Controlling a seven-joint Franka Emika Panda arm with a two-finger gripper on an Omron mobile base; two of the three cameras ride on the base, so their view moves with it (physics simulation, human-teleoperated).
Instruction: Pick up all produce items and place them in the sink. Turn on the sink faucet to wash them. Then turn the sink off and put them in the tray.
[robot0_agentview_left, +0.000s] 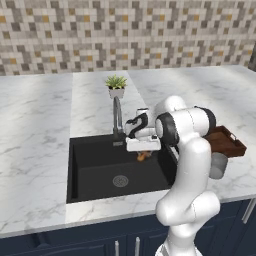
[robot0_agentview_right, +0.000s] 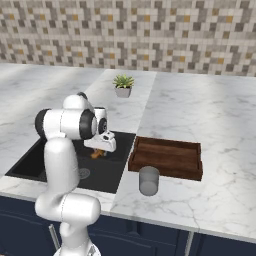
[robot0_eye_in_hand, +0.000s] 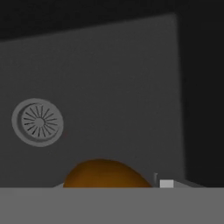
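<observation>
The orange-brown mushroom hangs just under my hand, over the back right part of the black sink. My gripper points down into the basin, jaws closed around the mushroom. In the hand view the mushroom's cap bulges up at the bottom edge, with the sink floor and its round drain well beyond it. The silver faucet rises at the sink's back edge, left of my hand. The brown wooden tray lies on the counter right of the sink.
A grey cup stands in front of the tray near the counter's front edge. A small potted plant sits behind the faucet. Marble counter stretches to both sides, with a tiled wall behind.
</observation>
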